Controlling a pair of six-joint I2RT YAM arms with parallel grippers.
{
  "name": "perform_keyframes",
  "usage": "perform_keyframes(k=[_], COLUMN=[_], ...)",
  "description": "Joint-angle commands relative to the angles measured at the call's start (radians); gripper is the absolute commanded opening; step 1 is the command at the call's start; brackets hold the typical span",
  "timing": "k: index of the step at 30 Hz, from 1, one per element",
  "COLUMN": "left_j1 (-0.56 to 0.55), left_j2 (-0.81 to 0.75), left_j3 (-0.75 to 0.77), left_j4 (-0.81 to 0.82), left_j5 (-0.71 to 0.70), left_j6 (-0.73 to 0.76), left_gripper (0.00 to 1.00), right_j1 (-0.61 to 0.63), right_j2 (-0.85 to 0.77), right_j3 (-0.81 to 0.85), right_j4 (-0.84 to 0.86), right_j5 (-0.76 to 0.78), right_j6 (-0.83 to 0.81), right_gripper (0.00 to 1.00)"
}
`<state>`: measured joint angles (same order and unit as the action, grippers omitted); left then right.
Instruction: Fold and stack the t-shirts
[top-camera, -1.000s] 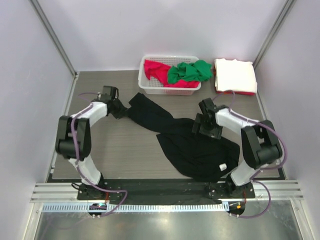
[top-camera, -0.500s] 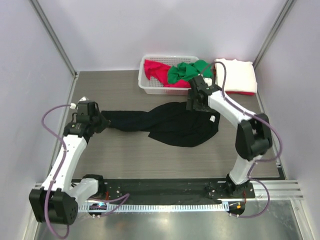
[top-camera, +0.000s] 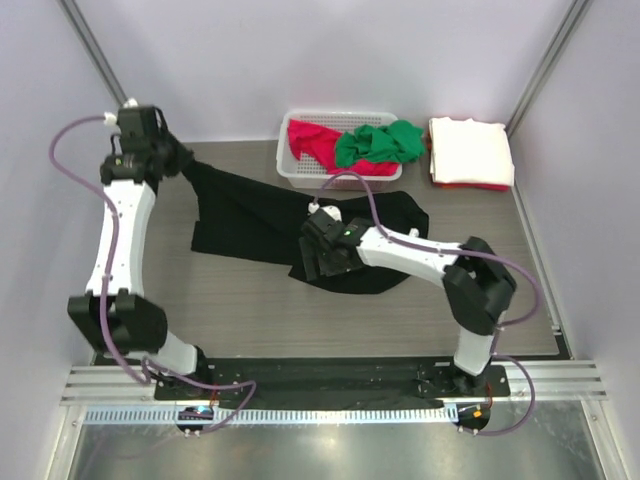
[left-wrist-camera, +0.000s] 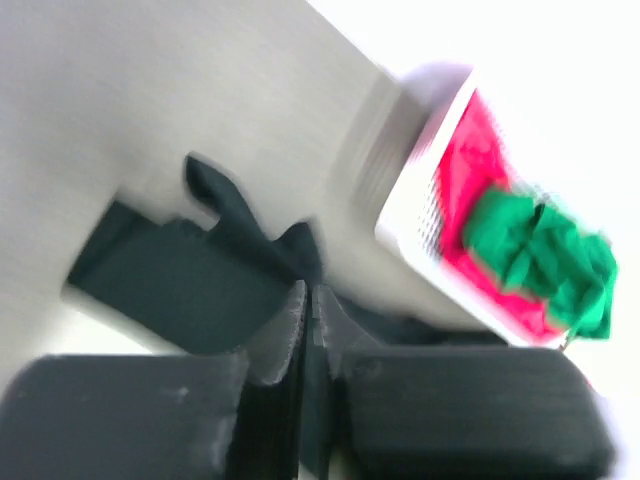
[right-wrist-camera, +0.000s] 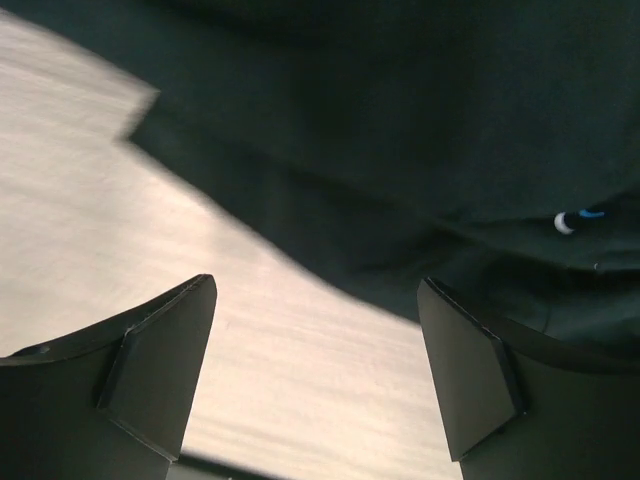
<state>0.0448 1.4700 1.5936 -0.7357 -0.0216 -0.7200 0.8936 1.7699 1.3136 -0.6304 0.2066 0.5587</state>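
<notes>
The black t-shirt (top-camera: 260, 215) lies stretched across the table from the far left to the middle. My left gripper (top-camera: 168, 160) is raised at the far left and shut on one end of it; the left wrist view shows cloth pinched between the shut fingers (left-wrist-camera: 290, 325). My right gripper (top-camera: 312, 258) is open and empty, low over the shirt's front edge. In the right wrist view the black shirt (right-wrist-camera: 400, 130) lies beyond the spread fingers (right-wrist-camera: 160, 370), with bare table between them. Red (top-camera: 310, 140) and green (top-camera: 375, 143) shirts sit in the basket. A folded white shirt (top-camera: 470, 148) lies at the back right.
The white lattice basket (top-camera: 338, 178) stands at the back centre, also seen in the left wrist view (left-wrist-camera: 415, 200). A red layer (top-camera: 480, 185) shows under the white shirt. Grey walls and metal posts close in both sides; a metal rail (top-camera: 330, 385) runs along the near edge.
My left arm has swung up and back to the far left corner, pulling the black shirt with it. My right gripper has moved from beside the basket forward and left to the shirt's front edge.
</notes>
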Motion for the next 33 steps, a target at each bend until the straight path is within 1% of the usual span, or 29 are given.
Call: perform_keyframes(k=[1, 2, 3, 4, 5, 6, 7, 8, 9, 10, 11, 13, 14, 15, 17, 18, 19, 20, 22, 23, 25, 26, 29, 30, 32, 33], left_j1=[0.032, 0.033, 0.038, 0.040, 0.040, 0.040, 0.040, 0.041, 0.052, 0.062, 0.073, 0.131, 0.132, 0.162, 0.194, 0.226, 0.242, 0.254, 0.279, 0.282, 0.290, 0.293, 0.325, 0.332, 0.340, 0.342], left_j2=[0.247, 0.303, 0.367, 0.413, 0.473, 0.478, 0.468, 0.413, 0.385, 0.350, 0.299, 0.242, 0.242, 0.205, 0.158, 0.109, 0.080, 0.052, -0.023, -0.040, -0.080, -0.085, -0.076, -0.071, -0.057, -0.053], left_j3=[0.219, 0.303, 0.345, 0.368, 0.379, 0.346, 0.304, 0.246, 0.153, 0.108, 0.076, 0.004, -0.018, -0.047, -0.142, -0.179, -0.214, -0.290, -0.360, -0.416, -0.463, -0.492, -0.521, -0.540, -0.560, -0.566], left_j4=[-0.052, -0.082, -0.115, -0.179, -0.200, -0.208, -0.174, -0.145, -0.116, -0.067, -0.054, -0.053, -0.056, -0.054, -0.044, -0.019, -0.005, 0.010, 0.059, 0.076, 0.117, 0.125, 0.148, 0.159, 0.174, 0.183], left_j5=[0.049, 0.101, 0.126, 0.153, 0.181, 0.186, 0.180, 0.169, 0.148, 0.146, 0.141, 0.130, 0.130, 0.132, 0.137, 0.140, 0.147, 0.150, 0.152, 0.147, 0.137, 0.131, 0.155, 0.166, 0.178, 0.181], left_j6=[0.053, 0.074, 0.077, 0.086, 0.093, 0.105, 0.113, 0.116, 0.117, 0.123, 0.126, 0.137, 0.142, 0.145, 0.140, 0.134, 0.128, 0.111, 0.096, 0.087, 0.080, 0.076, 0.059, 0.048, 0.042, 0.039], left_gripper=[0.17, 0.60, 0.74, 0.81, 0.88, 0.90, 0.91, 0.93, 0.94, 0.95, 0.96, 0.96, 0.96, 0.96, 0.96, 0.96, 0.95, 0.95, 0.96, 0.96, 0.96, 0.96, 0.95, 0.94, 0.93, 0.93], right_j1=[0.007, 0.010, 0.013, 0.014, 0.022, 0.034, 0.045, 0.054, 0.064, 0.085, 0.093, 0.111, 0.117, 0.120, 0.125, 0.126, 0.128, 0.128, 0.128, 0.128, 0.128, 0.130, 0.131, 0.134, 0.140, 0.143], right_j2=[0.067, 0.091, 0.109, 0.124, 0.153, 0.164, 0.177, 0.193, 0.203, 0.212, 0.233, 0.273, 0.273, 0.299, 0.322, 0.342, 0.350, 0.358, 0.381, 0.388, 0.410, 0.414, 0.437, 0.444, 0.467, 0.474], right_j3=[0.102, 0.117, 0.143, 0.156, 0.167, 0.188, 0.200, 0.213, 0.235, 0.246, 0.259, 0.303, 0.303, 0.320, 0.332, 0.337, 0.340, 0.345, 0.355, 0.360, 0.372, 0.377, 0.380, 0.374, 0.377, 0.386], right_j4=[0.026, 0.023, 0.024, 0.023, 0.021, 0.021, 0.021, 0.021, 0.023, 0.021, 0.023, 0.021, 0.021, 0.017, 0.014, 0.014, 0.014, 0.014, 0.011, 0.008, 0.003, -0.005, -0.021, -0.025, -0.034, -0.049], right_j5=[-0.007, -0.012, -0.016, -0.021, -0.024, -0.027, -0.029, -0.027, -0.026, -0.023, -0.021, -0.021, -0.021, -0.021, -0.013, -0.009, 0.010, 0.016, 0.043, 0.071, 0.103, 0.128, 0.157, 0.171, 0.195, 0.220], right_j6=[0.001, -0.002, 0.000, 0.001, 0.004, 0.006, 0.007, 0.007, 0.009, 0.009, 0.010, 0.014, 0.017, 0.020, 0.030, 0.033, 0.036, 0.033, 0.033, 0.030, 0.030, 0.027, 0.032, 0.033, 0.033, 0.030], right_gripper=[0.87, 0.87, 0.86, 0.86, 0.86, 0.86, 0.85, 0.85, 0.86, 0.85, 0.86, 0.86, 0.85, 0.85, 0.84, 0.84, 0.84, 0.82, 0.81, 0.79, 0.76, 0.71, 0.66, 0.62, 0.56, 0.51])
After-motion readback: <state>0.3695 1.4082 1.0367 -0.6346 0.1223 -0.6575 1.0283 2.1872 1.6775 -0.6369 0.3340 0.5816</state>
